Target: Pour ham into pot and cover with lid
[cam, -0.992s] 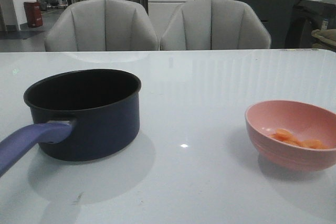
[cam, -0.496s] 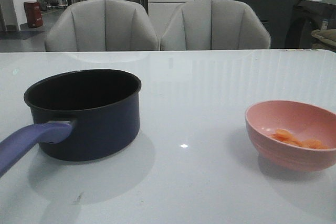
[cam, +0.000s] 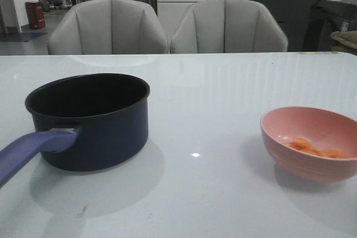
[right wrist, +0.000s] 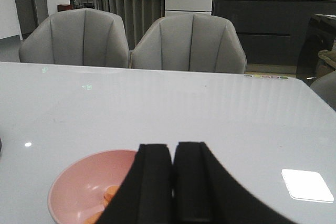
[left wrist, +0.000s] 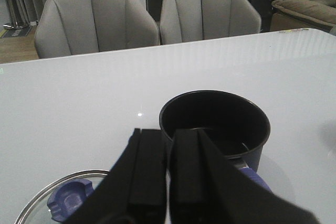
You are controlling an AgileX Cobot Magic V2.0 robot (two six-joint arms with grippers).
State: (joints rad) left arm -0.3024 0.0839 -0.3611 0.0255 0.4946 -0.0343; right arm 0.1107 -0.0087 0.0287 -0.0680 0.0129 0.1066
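Right wrist view had the right gripper (right wrist: 172,182) with its two black fingers pressed together and nothing between them, raised above the table (right wrist: 157,108). Just ahead of and below those fingers sat the pink bowl (right wrist: 79,182) with the ham (right wrist: 111,193) in it, so this arm looked the nearer one for the pour. The left gripper (left wrist: 167,177) was likewise closed and empty, poised on the near side of the pot (left wrist: 215,124), whose handle (cam: 33,149) ran back toward the robot. The lid (left wrist: 63,198) lay flat just beside that gripper. Pot and bowl stood well apart, the pot on the robot's left.
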